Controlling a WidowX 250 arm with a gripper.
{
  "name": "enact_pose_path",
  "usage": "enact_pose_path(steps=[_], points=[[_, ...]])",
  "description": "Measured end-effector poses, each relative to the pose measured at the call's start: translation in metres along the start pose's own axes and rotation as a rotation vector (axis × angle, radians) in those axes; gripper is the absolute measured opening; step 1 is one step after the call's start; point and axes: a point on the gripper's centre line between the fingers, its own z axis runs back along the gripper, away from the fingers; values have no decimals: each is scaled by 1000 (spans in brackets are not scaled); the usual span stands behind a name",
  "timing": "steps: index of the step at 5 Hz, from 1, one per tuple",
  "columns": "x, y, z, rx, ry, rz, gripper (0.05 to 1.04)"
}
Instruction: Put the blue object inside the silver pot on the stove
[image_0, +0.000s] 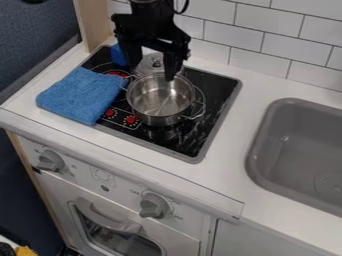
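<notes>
A small blue object (119, 55) sits at eleven o'clock from the shiny, round silver pot (160, 116) on the stove (218, 90). The black gripper (153, 75) hangs down by the pot's twelve o'clock rim, its fingers spread. Nubbly blue cloth (81, 95) overlaps the stove's edge at nine. Glossy white tiles (234, 37) rise behind; a rounded gray sink (267, 137) lies toward four.

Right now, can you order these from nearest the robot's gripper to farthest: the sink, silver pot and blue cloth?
1. Silver pot: just below the gripper.
2. Blue cloth: picture's left, partly on the stove.
3. Sink: picture's right, beyond the stove.
</notes>
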Motion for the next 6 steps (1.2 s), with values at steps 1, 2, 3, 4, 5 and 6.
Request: enact_pose_path(steps=[1, 2, 3, 4, 5, 6], points=[[21, 13, -16, 6, 19, 38, 1001], [38, 34, -28, 37, 41, 86, 1001], [44, 69, -38, 89, 72, 104, 1001], [49, 92, -50, 99, 105, 43, 1001], [60, 100, -60, 88, 96, -56, 1001], [67, 111, -76, 21, 61, -105, 1001]])
